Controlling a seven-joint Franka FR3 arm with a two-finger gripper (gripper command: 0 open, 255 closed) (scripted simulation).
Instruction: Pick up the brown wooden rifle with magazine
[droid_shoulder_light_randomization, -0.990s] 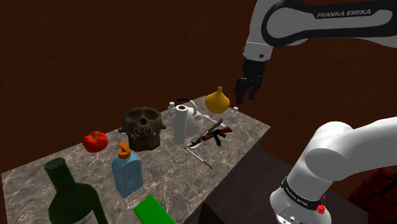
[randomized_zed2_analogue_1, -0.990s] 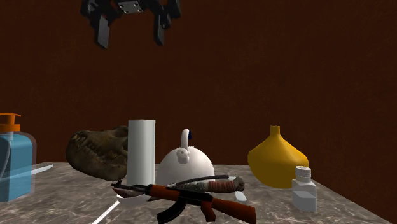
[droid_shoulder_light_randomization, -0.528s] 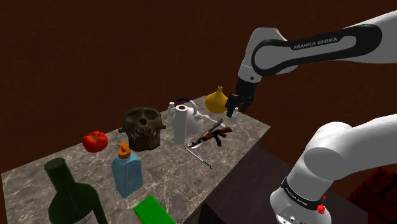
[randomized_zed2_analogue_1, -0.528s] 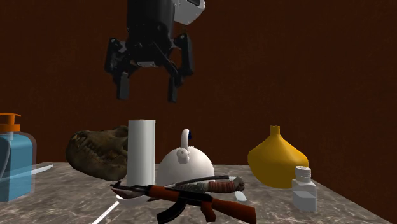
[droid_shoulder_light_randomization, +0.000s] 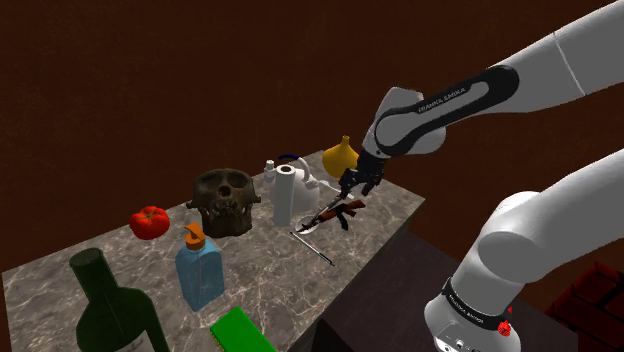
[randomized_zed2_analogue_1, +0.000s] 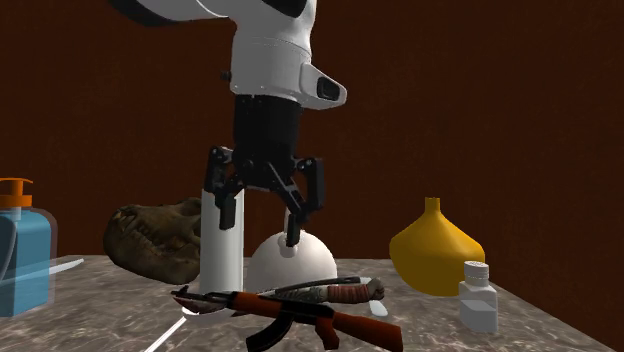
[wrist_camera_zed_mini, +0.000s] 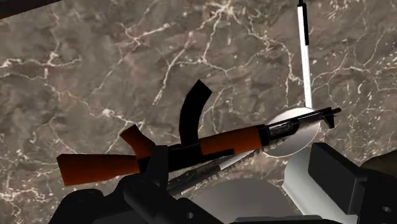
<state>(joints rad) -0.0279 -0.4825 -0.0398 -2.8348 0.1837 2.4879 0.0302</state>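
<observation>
The brown rifle (droid_shoulder_light_randomization: 337, 210) with a curved black magazine lies flat on the marble table (droid_shoulder_light_randomization: 90, 262), near the edge at the shoulder view's right. In the second exterior view the rifle (randomized_zed2_analogue_1: 300, 315) lies in front of a white roll and a white kettle. My gripper (droid_shoulder_light_randomization: 352, 188) hangs open just above it. Its fingers stand apart over the rifle (wrist_camera_zed_mini: 191, 149), touching nothing. From the second exterior view the gripper (randomized_zed2_analogue_1: 260, 222) points down in front of the kettle, a little above the table.
Behind the rifle stand a white roll (randomized_zed2_analogue_1: 222, 250), a white kettle (randomized_zed2_analogue_1: 290, 265) and a yellow vase (randomized_zed2_analogue_1: 435, 250). A brown-handled knife (randomized_zed2_analogue_1: 345, 292) and a white spoon (wrist_camera_zed_mini: 289, 130) lie against the rifle. A skull (droid_shoulder_light_randomization: 225, 200), tomato (droid_shoulder_light_randomization: 150, 222), blue pump bottle (droid_shoulder_light_randomization: 200, 268) and green bottle (droid_shoulder_light_randomization: 115, 310) stand further along.
The arm has come down from high above the table, and the gripper now hangs close over the rifle. The fingers stayed open. Nothing on the table moved.
</observation>
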